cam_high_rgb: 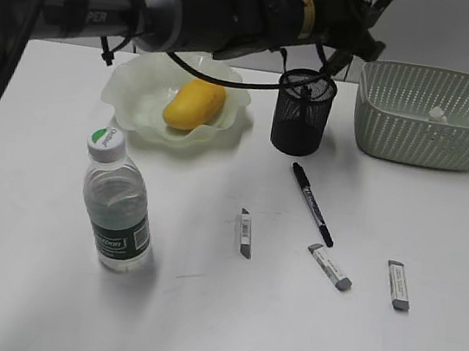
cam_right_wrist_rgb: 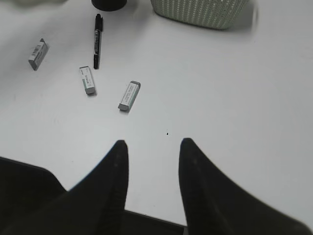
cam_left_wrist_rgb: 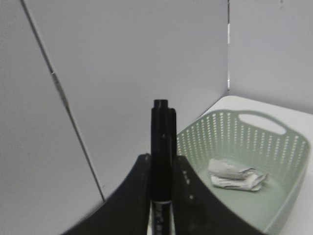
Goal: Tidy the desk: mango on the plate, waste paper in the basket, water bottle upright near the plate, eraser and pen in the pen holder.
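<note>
White desk (cam_high_rgb: 196, 327) fills the exterior view. At about 11 o'clock stands the pale-green ruffled plate (cam_high_rgb: 133, 91), and the yellow mango (cam_high_rgb: 195, 104) lies inside it. At 8 o'clock the water bottle (cam_high_rgb: 116, 207) stands upright, near the plate but not touching it. The black mesh pen holder (cam_high_rgb: 302, 115) is just past the centre toward 12 o'clock, and the perforated basket (cam_high_rgb: 429, 124) is at 2 o'clock with the waste paper (cam_high_rgb: 438, 113) in it. A black marker pen (cam_high_rgb: 313, 204) lies flat on the desk below the holder. Three erasers lie near it: the left eraser (cam_high_rgb: 246, 233), the middle eraser (cam_high_rgb: 329, 266) and the right eraser (cam_high_rgb: 398, 285), all apart from each other. The left arm (cam_high_rgb: 153, 7) reaches across the top, over the holder; its fingers are hard to see here.

Left wrist view: the left gripper (cam_left_wrist_rgb: 161, 196) is closed narrowly on a second black pen (cam_left_wrist_rgb: 161, 147), which stands upright between the fingers. The basket (cam_left_wrist_rgb: 288, 161) is at 4 o'clock, with the crumpled waste paper (cam_left_wrist_rgb: 237, 176) on its floor.

Right wrist view: the right gripper (cam_right_wrist_rgb: 152, 169) is spread apart and holds nothing, above bare desk (cam_right_wrist_rgb: 234, 98). The marker pen (cam_right_wrist_rgb: 97, 40) and the three erasers are at 10 to 11 o'clock; the right eraser (cam_right_wrist_rgb: 129, 95) is the nearest to the fingers.
</note>
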`<state>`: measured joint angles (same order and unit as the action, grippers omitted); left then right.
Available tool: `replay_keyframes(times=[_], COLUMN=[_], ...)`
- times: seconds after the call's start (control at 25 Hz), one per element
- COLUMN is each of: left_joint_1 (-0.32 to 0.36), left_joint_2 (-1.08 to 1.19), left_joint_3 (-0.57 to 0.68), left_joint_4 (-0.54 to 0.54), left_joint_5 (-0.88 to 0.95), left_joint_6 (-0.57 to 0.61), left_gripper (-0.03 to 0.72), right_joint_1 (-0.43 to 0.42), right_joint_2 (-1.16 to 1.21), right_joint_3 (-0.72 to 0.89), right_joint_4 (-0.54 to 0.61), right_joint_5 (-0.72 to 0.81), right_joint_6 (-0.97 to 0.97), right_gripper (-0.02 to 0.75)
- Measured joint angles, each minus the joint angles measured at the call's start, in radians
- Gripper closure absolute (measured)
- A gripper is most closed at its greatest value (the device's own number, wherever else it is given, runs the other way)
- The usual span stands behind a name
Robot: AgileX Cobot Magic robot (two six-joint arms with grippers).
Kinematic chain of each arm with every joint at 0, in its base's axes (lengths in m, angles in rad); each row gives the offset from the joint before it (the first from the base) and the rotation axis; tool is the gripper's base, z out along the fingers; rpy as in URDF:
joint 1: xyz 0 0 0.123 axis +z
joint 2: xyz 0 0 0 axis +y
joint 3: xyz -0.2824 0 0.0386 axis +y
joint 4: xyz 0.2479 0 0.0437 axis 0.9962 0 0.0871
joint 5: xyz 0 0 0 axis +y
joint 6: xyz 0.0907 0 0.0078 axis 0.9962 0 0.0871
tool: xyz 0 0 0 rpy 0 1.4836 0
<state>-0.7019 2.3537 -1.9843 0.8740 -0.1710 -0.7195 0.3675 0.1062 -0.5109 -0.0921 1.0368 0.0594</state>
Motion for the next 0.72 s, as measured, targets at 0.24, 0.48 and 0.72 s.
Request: replay_keyframes(times=[0.24,0.48,0.72], left_joint_1=[0.069,0.088,0.088], left_joint_2=[0.050,0.105,0.116], left_joint_3=[0.000,0.000,0.000], left_joint_4=[-0.001,0.000,0.000], left_joint_5=[-0.098,-0.166,-0.166], left_joint_6=[0.000,0.000,0.000], left_gripper=[0.609,0.580,0.423], right_joint_1=[0.000,0.000,0.000], right_joint_2=[0.000,0.000,0.000], right_joint_3=[0.000,0.000,0.000], right_joint_4=[0.000,0.000,0.000], right_joint_5=[0.000,0.000,0.000], right_joint_6=[0.000,0.000,0.000], right_gripper=[0.450,0.463,0.470])
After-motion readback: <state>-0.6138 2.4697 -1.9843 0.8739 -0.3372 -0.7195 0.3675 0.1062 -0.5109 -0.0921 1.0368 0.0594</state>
